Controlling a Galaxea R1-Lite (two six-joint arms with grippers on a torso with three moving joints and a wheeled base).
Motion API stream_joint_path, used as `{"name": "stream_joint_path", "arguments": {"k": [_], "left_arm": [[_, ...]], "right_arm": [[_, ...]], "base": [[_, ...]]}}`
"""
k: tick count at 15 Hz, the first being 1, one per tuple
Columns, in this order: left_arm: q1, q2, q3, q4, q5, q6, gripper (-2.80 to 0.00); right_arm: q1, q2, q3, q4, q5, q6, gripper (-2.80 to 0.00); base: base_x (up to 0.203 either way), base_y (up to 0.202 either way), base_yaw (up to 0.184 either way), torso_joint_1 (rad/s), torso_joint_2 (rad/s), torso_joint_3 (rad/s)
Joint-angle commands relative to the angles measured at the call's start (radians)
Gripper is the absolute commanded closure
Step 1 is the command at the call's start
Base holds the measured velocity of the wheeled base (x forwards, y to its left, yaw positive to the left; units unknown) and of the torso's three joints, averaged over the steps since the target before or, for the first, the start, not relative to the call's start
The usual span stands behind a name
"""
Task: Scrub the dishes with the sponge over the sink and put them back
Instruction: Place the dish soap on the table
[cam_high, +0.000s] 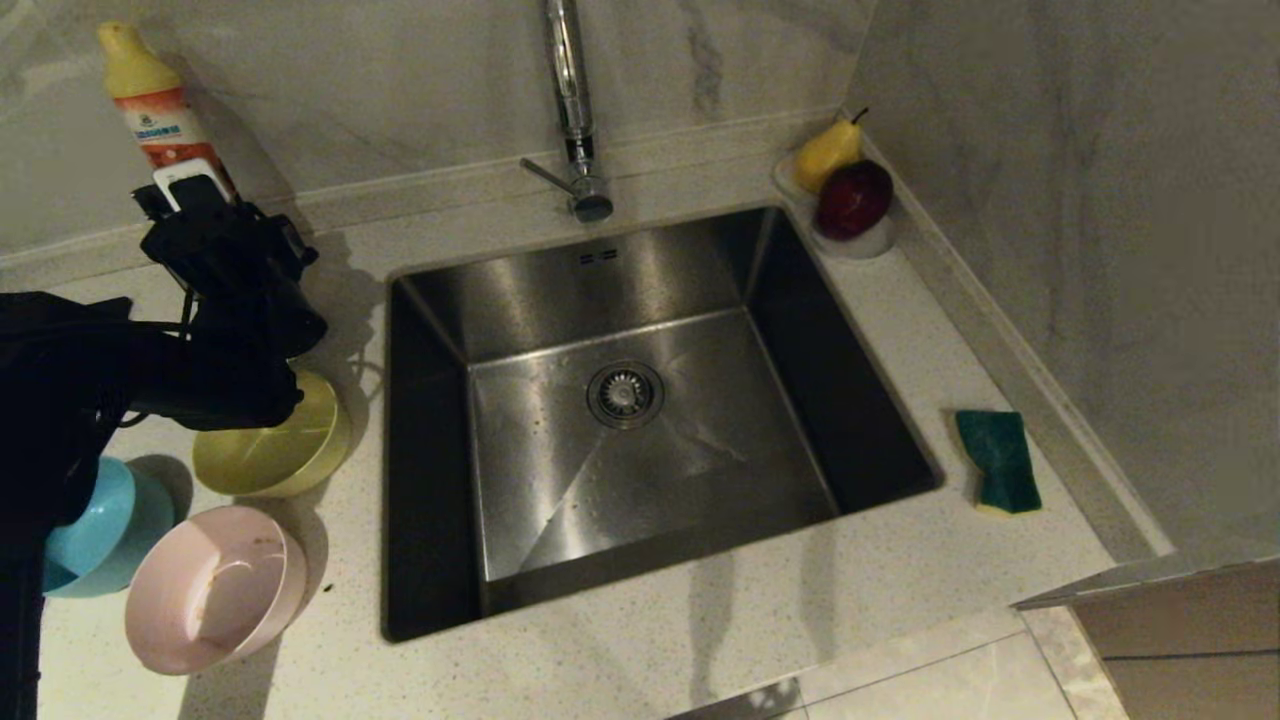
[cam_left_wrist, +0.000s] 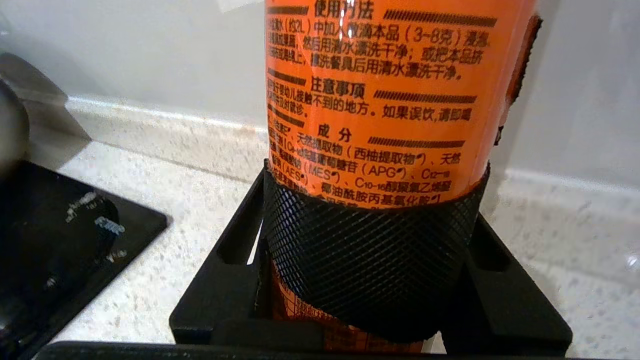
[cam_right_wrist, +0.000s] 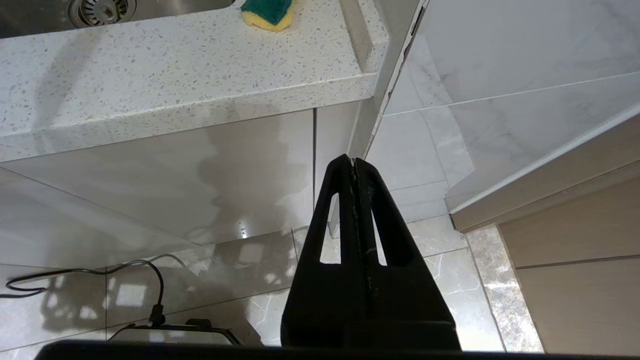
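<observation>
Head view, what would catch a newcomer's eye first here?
The steel sink fills the middle, bare down to its drain. At far left the left pincer clasps an orange detergent bottle near the wall. Three bowls, yellow, blue and smeared pink, sit just in front.

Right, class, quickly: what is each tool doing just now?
Left tool: closed around the orange detergent bottle, back left of the sink.
Right tool: shut, holding nothing, parked out past the counter edge.
</observation>
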Motion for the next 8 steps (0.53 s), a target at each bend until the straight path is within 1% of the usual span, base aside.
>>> {"name": "stream_joint_path", "arguments": {"k": [1,8], "left_arm": [[0.0,0.007,0.005,-0.01,0.005,-0.001,0.0],[0.003,0.004,0.019,-0.01,0.005,0.001,0.0]], "right_arm": [[0.0,0.0,0.001,0.0,0.0,0.0,0.0],[0.001,0.0,0.0,0.0,0.0,0.0,0.0]], "base": [[0.0,0.0,0.0,0.0,0.0,0.0],[0.0,0.0,0.0,0.0,0.0,0.0]]}}
